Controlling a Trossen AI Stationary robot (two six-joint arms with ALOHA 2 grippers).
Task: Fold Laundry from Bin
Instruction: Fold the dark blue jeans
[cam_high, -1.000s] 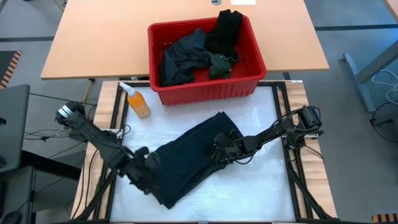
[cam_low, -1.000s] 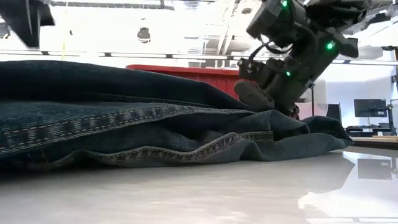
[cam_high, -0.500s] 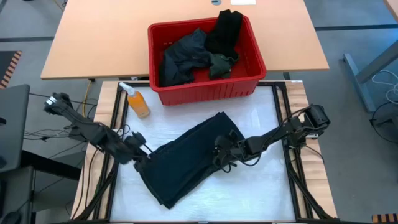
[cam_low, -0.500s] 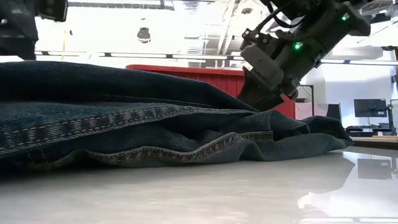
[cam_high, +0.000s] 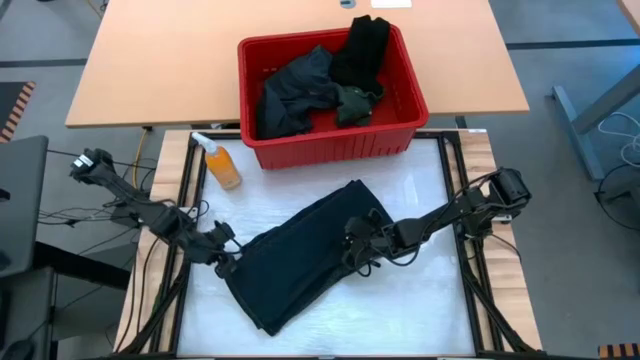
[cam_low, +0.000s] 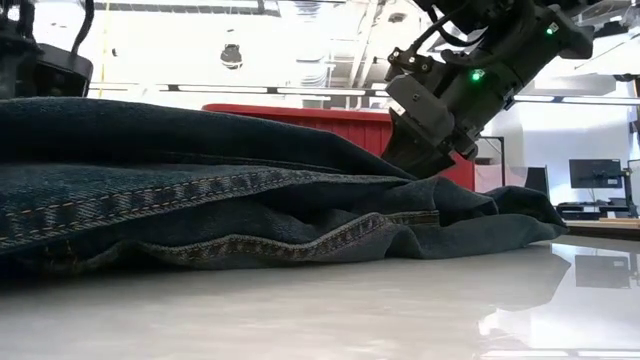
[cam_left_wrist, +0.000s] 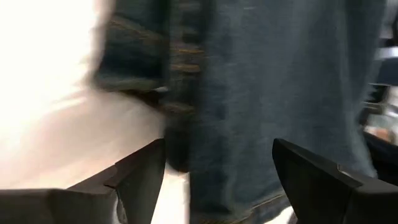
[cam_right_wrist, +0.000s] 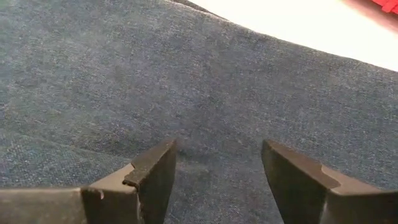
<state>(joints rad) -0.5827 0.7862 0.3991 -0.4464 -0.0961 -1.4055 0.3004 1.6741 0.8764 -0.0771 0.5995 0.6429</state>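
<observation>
No readable text, label, brand, number or sign showing in any view. Orange bottle near red bin carrying no legible print from overhead. Monitors in room behind worktop, in low view, displaying nothing legible. Jeans showing stitching only, no tag or patch lettering. Green lights glowing on arm, no characters.

An orange bottle with a white spray top stands on the white worktop, beyond the left fingers and well apart from the right fingers. Behind the worktop sits a light wooden table. Cables lie on the grey floor far out past the right fingers. A dark monitor shows in the room behind.
</observation>
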